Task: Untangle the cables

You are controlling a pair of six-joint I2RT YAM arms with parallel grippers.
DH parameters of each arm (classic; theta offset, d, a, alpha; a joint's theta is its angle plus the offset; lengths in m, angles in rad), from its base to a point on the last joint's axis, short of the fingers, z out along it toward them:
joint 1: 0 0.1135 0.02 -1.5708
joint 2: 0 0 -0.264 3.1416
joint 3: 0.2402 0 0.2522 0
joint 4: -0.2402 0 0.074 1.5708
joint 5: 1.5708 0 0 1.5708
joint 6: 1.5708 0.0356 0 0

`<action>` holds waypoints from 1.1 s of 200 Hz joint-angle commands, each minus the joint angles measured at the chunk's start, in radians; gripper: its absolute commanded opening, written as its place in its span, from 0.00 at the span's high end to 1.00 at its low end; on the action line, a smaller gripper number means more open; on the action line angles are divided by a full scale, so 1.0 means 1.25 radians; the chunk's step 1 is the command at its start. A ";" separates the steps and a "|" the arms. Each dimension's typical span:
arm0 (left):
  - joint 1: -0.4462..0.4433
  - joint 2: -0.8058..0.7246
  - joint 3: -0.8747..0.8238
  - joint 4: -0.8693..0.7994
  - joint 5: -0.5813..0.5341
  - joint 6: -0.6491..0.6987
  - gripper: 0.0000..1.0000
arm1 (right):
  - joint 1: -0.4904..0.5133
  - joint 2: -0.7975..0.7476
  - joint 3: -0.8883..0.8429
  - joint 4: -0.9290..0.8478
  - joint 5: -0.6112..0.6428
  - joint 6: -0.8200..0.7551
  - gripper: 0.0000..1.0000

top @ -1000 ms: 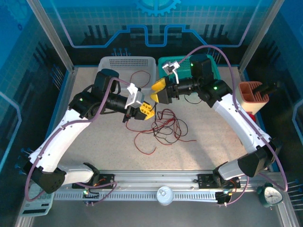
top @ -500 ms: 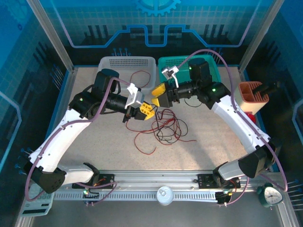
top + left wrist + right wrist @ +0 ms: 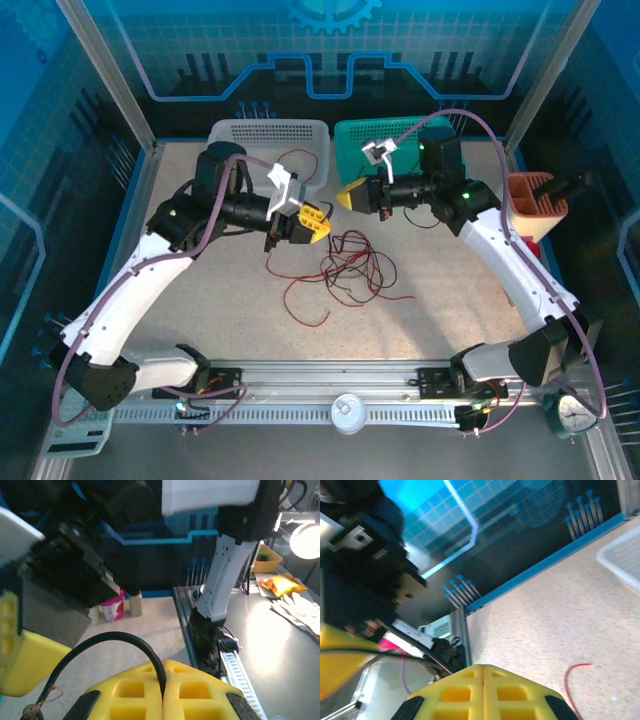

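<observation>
Top view: both arms reach inward over the table [image 3: 200,310], and their yellow fingers are near each other above its middle.

Left gripper [image 3: 308,222]: closed. In the left wrist view the 2 yellow fingers [image 3: 125,700] meet, with 1 black cable [image 3: 117,635] pinched in the seam. The cable rises out of the seam, arcs over to the left and ends in a frayed bare tip at the lower left edge.

Right gripper [image 3: 350,195]: closed. In the right wrist view the fingers are pressed flat together. A thin dark strand [image 3: 432,656] runs in from the left toward the finger tips. I cannot tell whether it is caught between them.

Cables [image 3: 352,262]: a loose tangle of red and black strands lies on the table just in front of the 2 grippers, toward the near edge. 1 red strand trails out of it to the lower left and another to the right. A red loop [image 3: 297,160] shows against the front wall of the white basket [image 3: 250,135], behind the left gripper. The right wrist view shows 1 red strand [image 3: 566,680] lying on the table surface.

A green basket [image 3: 350,135] stands beside the white one at the far edge.
</observation>
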 commanded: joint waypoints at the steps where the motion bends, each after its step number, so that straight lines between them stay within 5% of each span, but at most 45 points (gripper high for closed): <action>1: 0.002 -0.027 -0.005 0.178 -0.022 -0.230 1.00 | -0.028 -0.029 -0.044 0.097 0.053 0.077 1.00; 52: 0.002 0.048 0.087 0.188 -0.028 -0.575 1.00 | -0.040 -0.070 -0.064 0.183 0.110 0.154 1.00; 82: 0.005 0.101 0.111 0.293 -0.032 -0.866 1.00 | -0.011 -0.094 -0.053 0.167 0.154 0.136 0.57; 113: 0.004 0.115 0.078 0.508 -0.065 -1.156 1.00 | 0.019 -0.108 -0.062 0.141 0.201 0.087 0.49; 149: 0.003 0.115 0.088 0.566 -0.105 -1.293 1.00 | 0.034 -0.094 -0.073 0.171 0.209 0.088 0.37; 220: -0.010 0.128 0.102 0.599 -0.107 -1.362 1.00 | 0.079 0.000 0.016 0.203 0.246 0.095 0.29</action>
